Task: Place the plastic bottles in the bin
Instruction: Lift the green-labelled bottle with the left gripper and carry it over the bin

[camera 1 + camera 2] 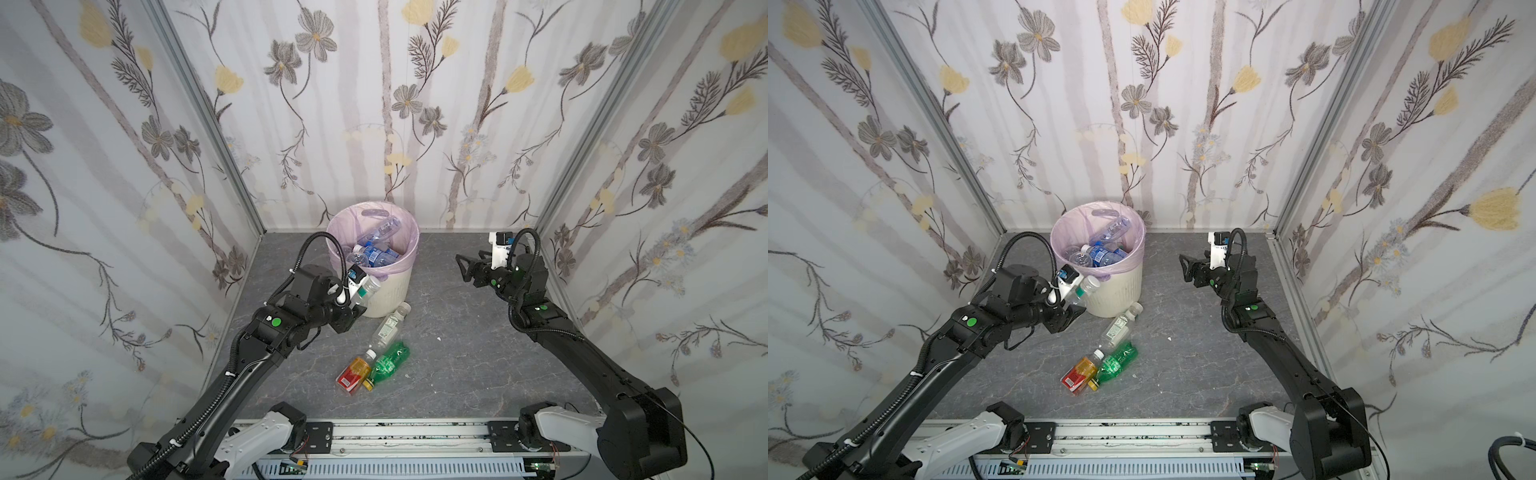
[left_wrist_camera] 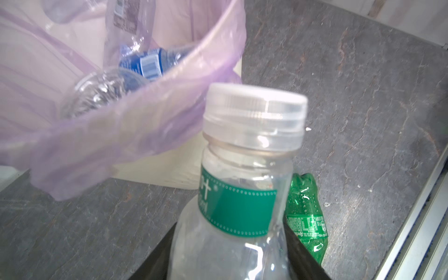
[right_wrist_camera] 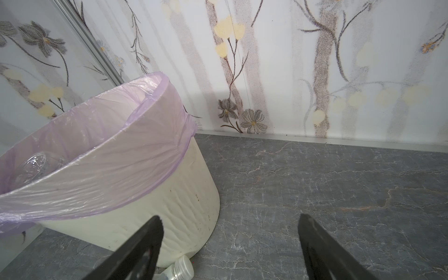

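My left gripper (image 1: 356, 308) (image 1: 1074, 311) (image 2: 230, 244) is shut on a clear plastic bottle (image 1: 366, 287) (image 1: 1084, 287) (image 2: 244, 169) with a green label and a white cap. It holds the bottle just outside the near-left rim of the bin (image 1: 390, 291) (image 1: 1121, 291) (image 2: 145, 116) (image 3: 169, 206), cap pointing toward the bin. Several blue-labelled bottles (image 1: 374, 253) (image 1: 1100, 253) (image 2: 145, 63) lie inside. On the floor lie a clear bottle (image 1: 388, 326) (image 1: 1119, 326) (image 3: 181, 266), a green bottle (image 1: 388, 361) (image 1: 1115, 361) (image 2: 305, 213) and an amber bottle (image 1: 353, 374) (image 1: 1077, 374). My right gripper (image 1: 461, 266) (image 1: 1183, 266) (image 3: 230, 220) is open and empty, right of the bin.
Floral-papered walls close in the grey stone-patterned floor (image 1: 457, 332) on three sides. A metal rail (image 1: 395, 436) runs along the front edge with both arm bases on it. The bin stands near the back wall.
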`<action>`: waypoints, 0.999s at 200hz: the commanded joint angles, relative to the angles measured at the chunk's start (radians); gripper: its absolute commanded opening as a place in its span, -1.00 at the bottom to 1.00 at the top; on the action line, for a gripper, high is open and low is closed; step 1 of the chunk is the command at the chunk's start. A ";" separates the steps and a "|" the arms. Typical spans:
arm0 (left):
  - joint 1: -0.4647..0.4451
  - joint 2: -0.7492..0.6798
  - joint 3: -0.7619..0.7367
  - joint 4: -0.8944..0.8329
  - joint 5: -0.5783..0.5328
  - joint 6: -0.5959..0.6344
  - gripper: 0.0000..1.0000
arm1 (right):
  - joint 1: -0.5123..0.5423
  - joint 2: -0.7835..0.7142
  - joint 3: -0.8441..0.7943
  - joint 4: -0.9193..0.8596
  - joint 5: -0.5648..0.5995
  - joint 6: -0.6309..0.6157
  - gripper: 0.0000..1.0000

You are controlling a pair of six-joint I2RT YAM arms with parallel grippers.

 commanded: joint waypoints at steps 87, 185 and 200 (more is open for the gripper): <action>0.005 0.154 0.301 0.242 -0.083 -0.018 0.14 | 0.002 0.025 0.032 -0.007 -0.057 -0.018 0.73; 0.070 0.433 0.552 0.340 -0.172 0.104 0.13 | 0.002 -0.012 -0.019 -0.021 -0.060 -0.016 0.73; 0.075 0.461 0.556 0.353 -0.175 0.134 0.13 | 0.002 -0.011 -0.020 -0.024 -0.061 -0.018 0.73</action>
